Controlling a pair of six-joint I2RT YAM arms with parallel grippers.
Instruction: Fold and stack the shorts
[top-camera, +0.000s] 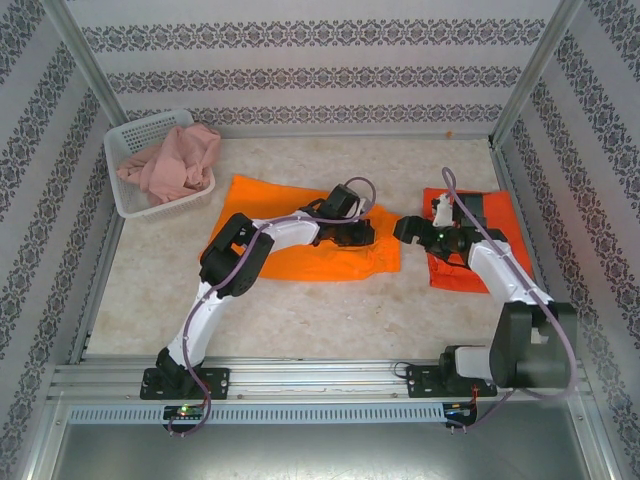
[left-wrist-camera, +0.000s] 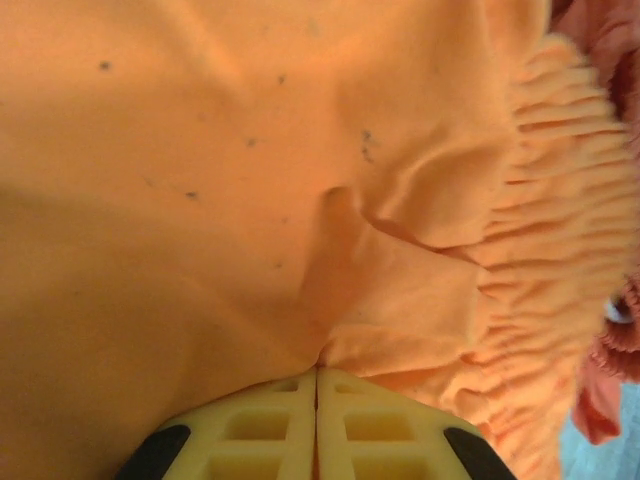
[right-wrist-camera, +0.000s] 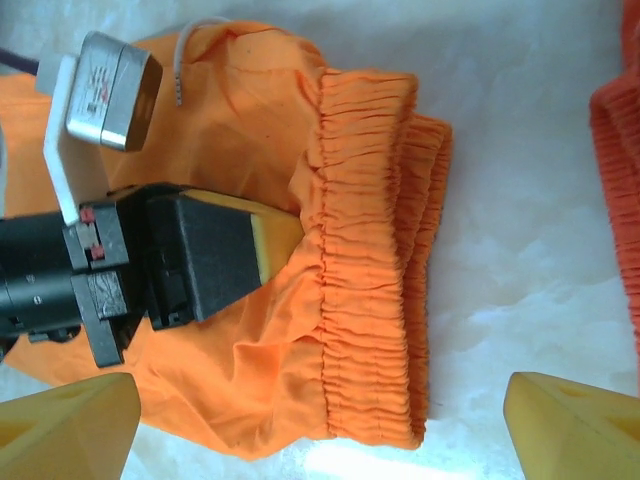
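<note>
Step in hand, by my read: first fold of the orange shorts (top-camera: 275, 200). They lie spread flat mid table (top-camera: 300, 310), waistband (right-wrist-camera: 370, 250) twd the right edge. Left claw (left-wrist-camera: 316, 372) is clenched on a pinch of orange cloth just inside the waistband. Its wrist view shows the jaws meeting w/ fabric bunched up against them. Right claw (right-wrist-camera: 322, 400) is released, fingers wide apart, hovering over the waistband end w/ nothing in it.

Red shorts (top-camera: 500, 215) lie by the right edge and look folded, so one pair seems done. Pink shorts (top-camera: 180, 165) are heaped in the basket (top-camera: 130, 135) at the far-left corner, not yet dealt with.

Next move, prob.: right claw comes down & takes the waistband beside the left claw, so both lift together. Then they carry that end over twd the left, keeping the edges lined up. Left grip is only a small pinch, so it could slip or drag just the top layer. Cloth is limp, so lift low & slow. Once folded, it goes on the red pair.
</note>
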